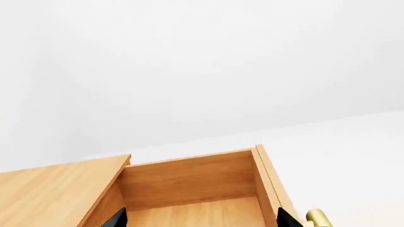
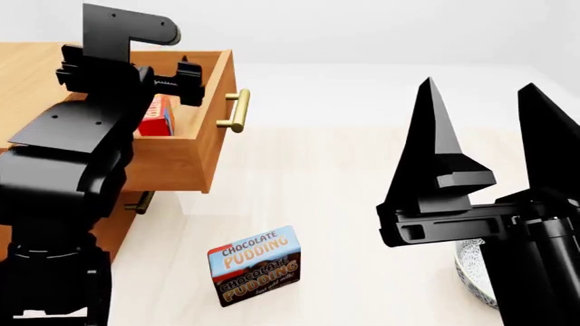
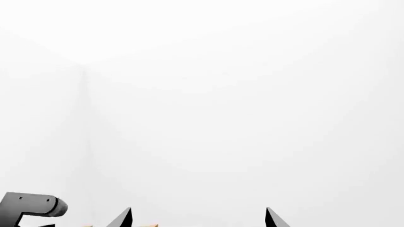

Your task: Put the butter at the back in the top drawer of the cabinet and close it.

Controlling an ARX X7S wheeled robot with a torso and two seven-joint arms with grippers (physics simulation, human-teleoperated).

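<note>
**A:** Start close in. What is nearest you?

**B:** Your right gripper (image 2: 485,125) fills the near right of the head view, fingers pointing up and spread wide with nothing between them, so that claw is released. In its own wrist view the two finger points (image 3: 124,218) show against white wall. Just below it, at the edge of the head view, you can see part of a patterned bowl (image 2: 471,272) on the pale floor.

**A:** And a little farther out?

**B:** The chocolate pudding box (image 2: 255,265) stands upright on the floor, near the foot of the cabinet (image 2: 27,75) and well apart from your right gripper.

**A:** Then the drawer?

**B:** The top drawer (image 2: 195,153) is pulled out, its brass handle (image 2: 236,111) facing right. Your left arm reaches over it, and the left gripper (image 2: 181,81) sits above the drawer's opening. In the left wrist view its two dark fingertips (image 1: 115,218) stand apart over the bare wooden drawer floor, holding nothing: that claw is released too.

**A:** Where is the butter?

**B:** The butter (image 2: 156,115) lies inside the top drawer, toward the right part of it, mostly hidden behind your left arm. Only a red and orange side shows. It is just below the left gripper, and I cannot tell whether they touch.

**A:** Anything beyond?

**B:** A lower drawer handle (image 2: 140,202) peeks out under the open drawer.
</note>
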